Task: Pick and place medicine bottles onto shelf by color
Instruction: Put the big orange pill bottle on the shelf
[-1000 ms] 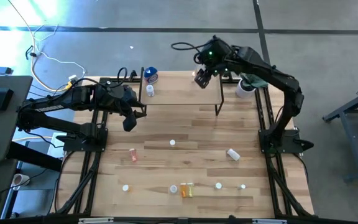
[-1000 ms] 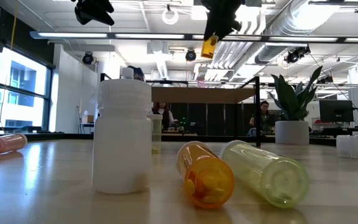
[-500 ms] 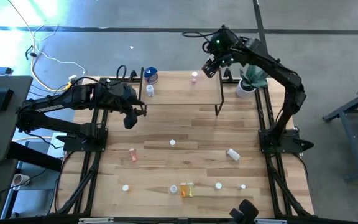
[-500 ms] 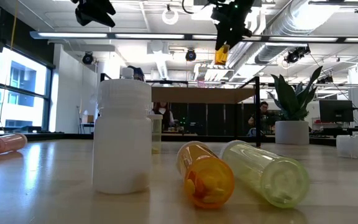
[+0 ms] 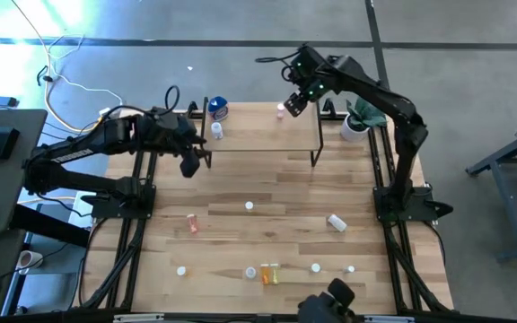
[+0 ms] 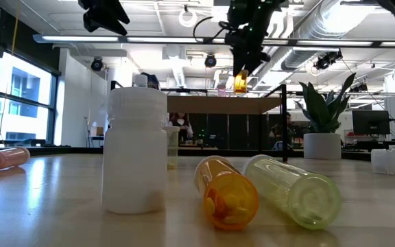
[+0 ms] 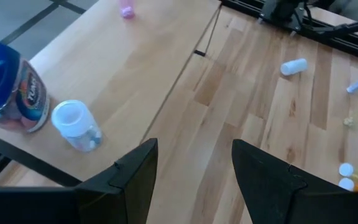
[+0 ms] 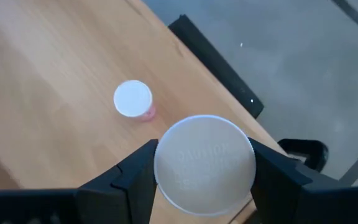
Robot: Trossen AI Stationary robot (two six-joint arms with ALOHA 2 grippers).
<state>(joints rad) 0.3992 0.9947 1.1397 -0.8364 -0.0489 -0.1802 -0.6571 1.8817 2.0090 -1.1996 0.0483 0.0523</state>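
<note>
The light-wood shelf (image 5: 258, 139) stands at the table's far side. On it are a blue-topped bottle (image 5: 217, 108), a white vial (image 5: 216, 131) and a pink bottle (image 5: 281, 109). My right gripper (image 5: 292, 101) hangs over the shelf's far right part, close to the pink bottle (image 8: 133, 99). It is shut on an orange bottle (image 6: 241, 81) with a white cap (image 8: 205, 163). My left gripper (image 5: 189, 164) is open and hovers by the shelf's left end, with nothing between its fingers (image 7: 135, 177). Other small bottles lie on the table. My right gripper pinches the orange bottle between its two fingers (image 8: 138, 180), one on each side of it just below the white cap (image 8: 166, 186). The fingers slant down from above. The bottle hangs about upright below them (image 6: 241, 84), clear of the shelf top.
Loose on the table are a pink bottle (image 5: 192, 222), a white cap-like one (image 5: 249, 205), a white bottle lying down (image 5: 336, 222), an orange one, a yellow-green one and small white ones (image 5: 181, 270) (image 5: 315, 266). A potted plant (image 5: 359, 117) stands beside the shelf's right end. A dark shape (image 5: 330, 301) shows at the near edge.
My right gripper has sunk toward the shelf top with the orange bottle, swinging first toward the table's right and then back left over the shelf's far edge. The bottle stays held and roughly upright.
</note>
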